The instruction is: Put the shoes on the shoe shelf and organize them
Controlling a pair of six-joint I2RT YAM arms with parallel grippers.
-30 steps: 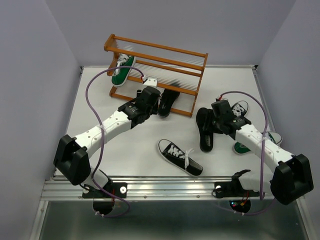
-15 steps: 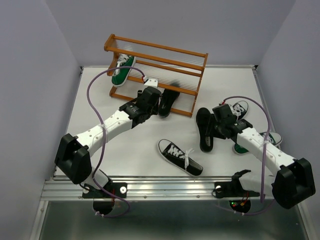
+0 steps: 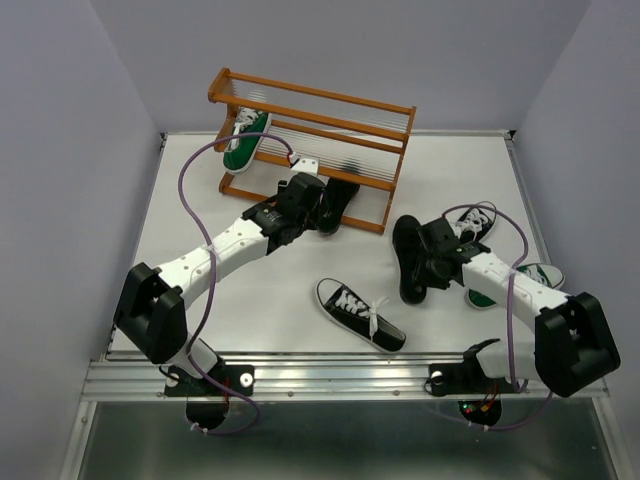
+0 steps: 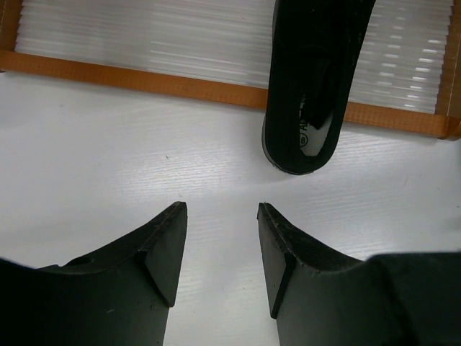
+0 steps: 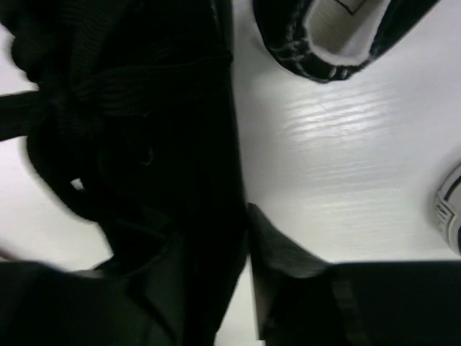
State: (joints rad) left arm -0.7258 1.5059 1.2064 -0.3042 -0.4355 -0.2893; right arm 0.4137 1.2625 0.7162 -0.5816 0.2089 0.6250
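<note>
Pale grey walls box in a white surface [image 3: 250, 300], with both arms bolted at its near edge. The left end effector [image 3: 312, 192] hangs low over the surface, open and empty, just short of the shoe shelf [image 3: 310, 100]. Straight ahead of it a plain black shoe [image 4: 310, 86] lies on the lower tier, its heel poking out over the front rail. A green sneaker [image 3: 243, 140] sits tilted at the shelf's left end.

The right end effector [image 3: 425, 262] is down against a second plain black shoe [image 3: 408, 255] on the surface. One finger [image 5: 288, 263] runs along the shoe's side and the other is lost in the dark, so I cannot tell whether it grips. A black sneaker [image 3: 480, 218] lies just beyond that arm, and another green sneaker [image 3: 487, 296] lies beside it. A laced black sneaker [image 3: 360, 313] rests near the front middle.
</note>
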